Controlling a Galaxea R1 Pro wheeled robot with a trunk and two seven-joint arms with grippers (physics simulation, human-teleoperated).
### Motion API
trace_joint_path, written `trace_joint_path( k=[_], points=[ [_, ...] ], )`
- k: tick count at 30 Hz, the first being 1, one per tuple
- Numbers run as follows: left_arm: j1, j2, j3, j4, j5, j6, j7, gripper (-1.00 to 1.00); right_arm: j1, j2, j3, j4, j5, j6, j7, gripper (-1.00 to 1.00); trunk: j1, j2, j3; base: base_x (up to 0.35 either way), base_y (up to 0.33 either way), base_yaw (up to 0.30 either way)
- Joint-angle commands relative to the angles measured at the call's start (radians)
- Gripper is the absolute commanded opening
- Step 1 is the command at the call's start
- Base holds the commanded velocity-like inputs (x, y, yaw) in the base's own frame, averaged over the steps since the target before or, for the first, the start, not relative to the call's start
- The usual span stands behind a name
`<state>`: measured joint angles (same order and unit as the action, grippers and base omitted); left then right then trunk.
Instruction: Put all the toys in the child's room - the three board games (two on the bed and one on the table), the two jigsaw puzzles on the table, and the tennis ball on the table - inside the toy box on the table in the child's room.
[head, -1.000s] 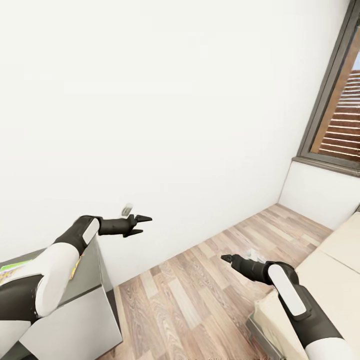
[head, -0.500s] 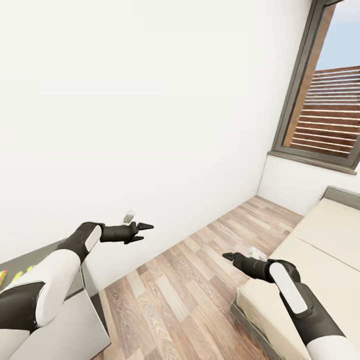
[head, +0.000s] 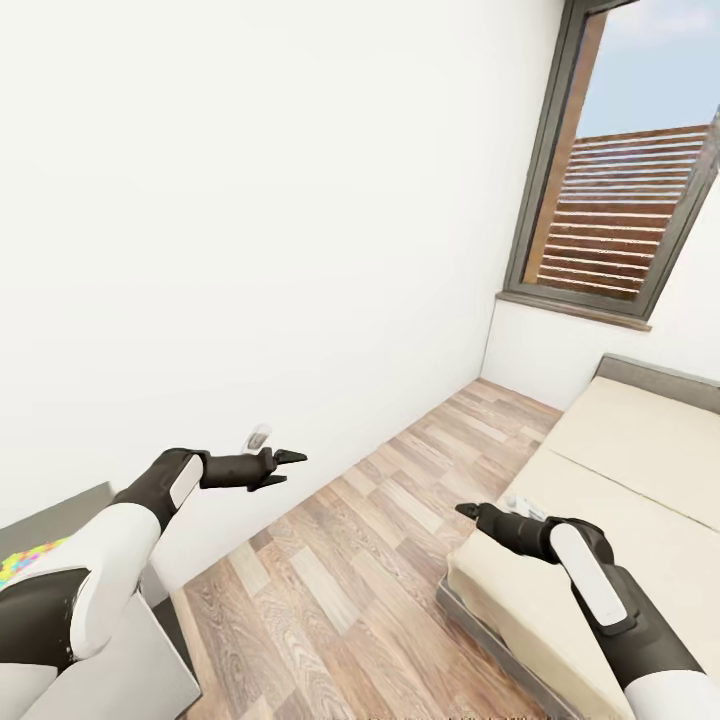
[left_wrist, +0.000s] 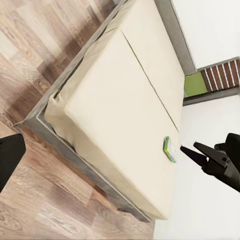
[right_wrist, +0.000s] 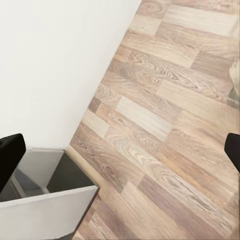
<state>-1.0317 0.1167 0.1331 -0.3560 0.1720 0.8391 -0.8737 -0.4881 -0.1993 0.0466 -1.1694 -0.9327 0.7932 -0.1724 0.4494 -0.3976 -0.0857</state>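
The bare white wall (head: 250, 200) takes up most of the head view, with a window (head: 620, 190) at the far corner and the wooden floor (head: 370, 560) running between the table (head: 70, 505) at the left edge and the bed (head: 620, 480) on the right. The bed is the place to head for, I judge: the robot looks to be between stations, and fetching a game from the mattress is the likely step in hand. To do it well, bring the base square to the bed's long side before reaching, and keep both arms tucked clear of the frame on the way in. A strip of jigsaw puzzle (head: 30, 560) shows on the table, partly hidden by the left arm. In the left wrist view one board game (left_wrist: 170, 149) lies flat on the mattress near the wall-side edge, well apart from the near frame, so a long reach or a closer stance will be needed. The left gripper (head: 285, 462) hangs wide open and empty over the floor; the right gripper (head: 466, 511) is empty, its opening I cannot tell.
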Motion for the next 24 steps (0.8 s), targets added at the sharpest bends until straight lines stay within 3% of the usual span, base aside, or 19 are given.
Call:
trace_joint_path(
  k=[1, 17, 24],
  points=[
    [-0.001, 0.0, 0.004, 0.0, -0.002, 0.003, -0.003, 1.0, -0.001, -0.001, -0.001, -0.001, -0.011, 0.001, -0.01, 1.0, 0.001, -0.002, -0.003, -0.012, 0.009, -0.224],
    [0.001, -0.002, 0.003, 0.0, -0.002, -0.011, -0.004, 1.0, -0.001, -0.004, -0.017, -0.006, -0.009, 0.002, -0.01, 1.0, 0.001, -0.002, -0.023, -0.002, 0.001, -0.201],
    [0.001, -0.002, 0.003, 0.0, -0.002, -0.011, -0.004, 1.0, 0.0, -0.019, -0.021, -0.1, -0.009, 0.023, -0.012, 1.0, 0.001, -0.002, -0.031, 0.0, 0.0, -0.194]
  ],
)
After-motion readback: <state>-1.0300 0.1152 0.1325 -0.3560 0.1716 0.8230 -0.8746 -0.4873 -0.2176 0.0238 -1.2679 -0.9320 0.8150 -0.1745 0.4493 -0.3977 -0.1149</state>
